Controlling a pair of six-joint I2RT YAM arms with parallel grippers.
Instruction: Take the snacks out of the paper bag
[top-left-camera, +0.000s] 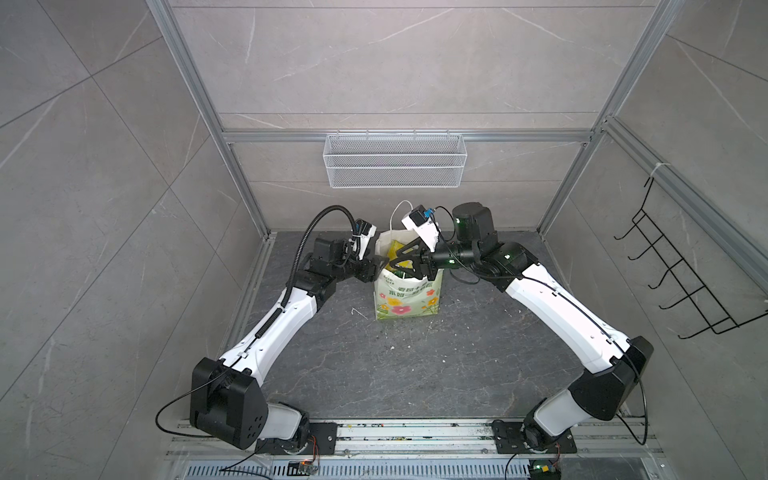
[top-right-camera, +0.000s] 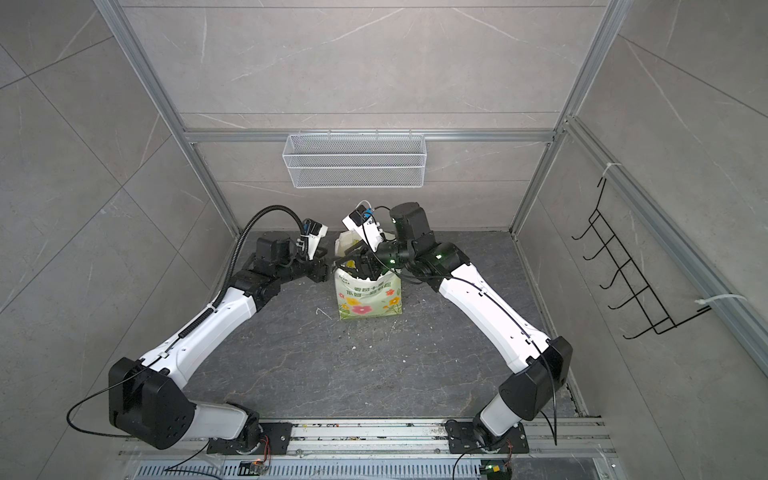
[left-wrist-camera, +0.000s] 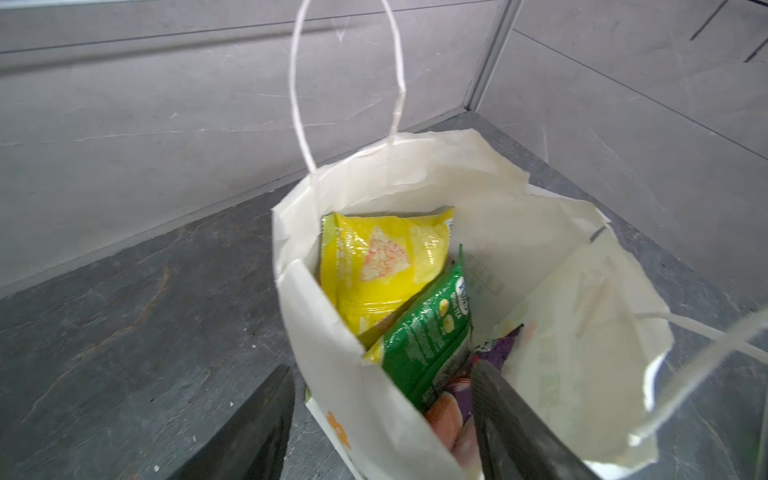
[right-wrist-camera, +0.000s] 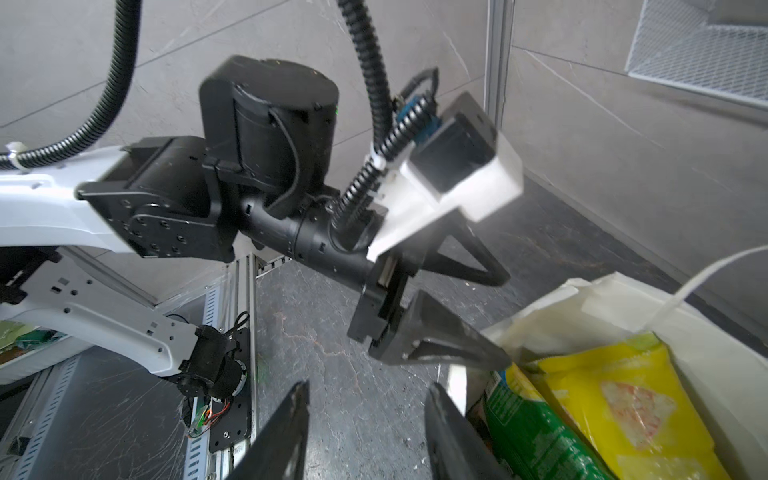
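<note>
Noting left fingers apart astride the paper bag wall, right fingers apart (empty) over its mouth; I judge the on-end green packet nearer my left.

The left arm reaches from its near-left base toward the far centre, forearm raised, wrist roughly level. The left gripper points right, jaws standing wide apart. The right arm mirrors this from the near-right base. The right gripper points left, tilted slightly down, jaws partly apart, tips near the left gripper's.
</note>
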